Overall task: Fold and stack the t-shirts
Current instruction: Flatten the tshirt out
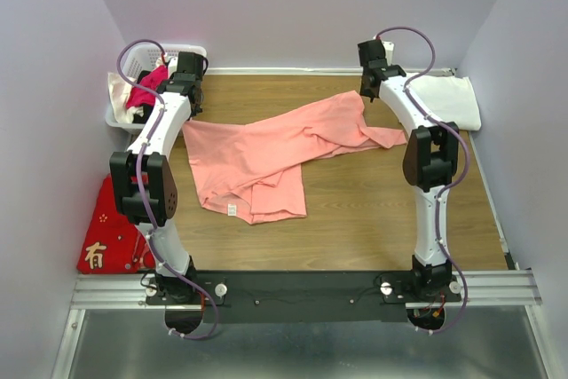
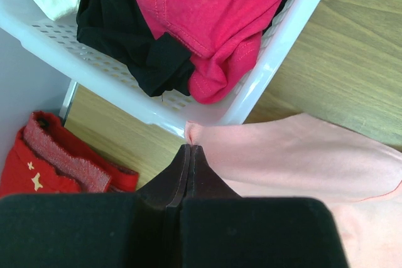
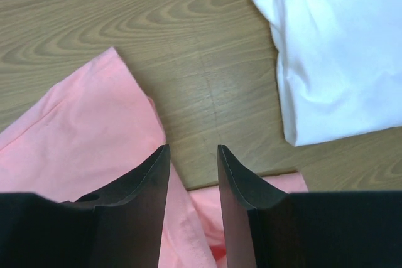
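Note:
The salmon-pink t-shirt (image 1: 266, 153) lies crumpled and partly spread across the middle of the wooden table. My left gripper (image 1: 192, 114) is shut on its far-left corner (image 2: 191, 133), right beside the basket; in the left wrist view the jaws (image 2: 190, 149) are pressed together with the cloth tip between them. My right gripper (image 1: 369, 95) is open and empty above the shirt's far-right corner (image 3: 81, 130), its jaws (image 3: 193, 149) over bare wood between two pink folds. The white t-shirt (image 1: 448, 99) lies folded at the back right and also shows in the right wrist view (image 3: 339, 48).
A white plastic basket (image 1: 124, 64) with red, black and cream clothes stands at the back left, its rim (image 2: 295, 23) close to my left gripper. A flat red cloth with gold characters (image 1: 102, 237) lies left of the table (image 2: 38, 161). Walls enclose the sides.

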Available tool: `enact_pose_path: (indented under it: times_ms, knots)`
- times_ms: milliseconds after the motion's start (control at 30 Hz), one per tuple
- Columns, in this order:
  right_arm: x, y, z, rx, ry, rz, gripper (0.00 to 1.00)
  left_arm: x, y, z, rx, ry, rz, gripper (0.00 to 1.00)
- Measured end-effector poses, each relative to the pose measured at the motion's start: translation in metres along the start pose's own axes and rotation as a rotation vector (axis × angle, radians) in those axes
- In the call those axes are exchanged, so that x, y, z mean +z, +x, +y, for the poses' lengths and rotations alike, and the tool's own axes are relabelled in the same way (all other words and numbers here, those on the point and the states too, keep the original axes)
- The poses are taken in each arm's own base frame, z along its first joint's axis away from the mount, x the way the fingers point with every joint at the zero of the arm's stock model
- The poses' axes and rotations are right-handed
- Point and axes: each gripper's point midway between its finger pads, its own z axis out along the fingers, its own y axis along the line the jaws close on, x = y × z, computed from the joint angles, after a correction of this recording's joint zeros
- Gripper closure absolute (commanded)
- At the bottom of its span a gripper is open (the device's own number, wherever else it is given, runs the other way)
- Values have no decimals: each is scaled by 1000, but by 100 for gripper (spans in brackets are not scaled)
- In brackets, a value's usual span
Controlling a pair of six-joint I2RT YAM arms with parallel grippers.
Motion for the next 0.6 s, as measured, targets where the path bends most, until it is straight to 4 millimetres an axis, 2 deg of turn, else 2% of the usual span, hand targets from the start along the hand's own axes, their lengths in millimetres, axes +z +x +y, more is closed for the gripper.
enact_pose_path:
  times_ms: [233,367,467,600]
  knots:
    - [-5,-4,23,0,-132,15,54,2,1,-1,3,-1,4,100]
    - [2,-11,38,9,-178,3,54,3,2,-1,5,-2,8,100]
    - [17,-17,52,20,-210,-12,51,3,3,-1,5,-1,8,100]
    - [44,-7,70,37,-258,9,51,4,6,-1,8,-2,15,100]
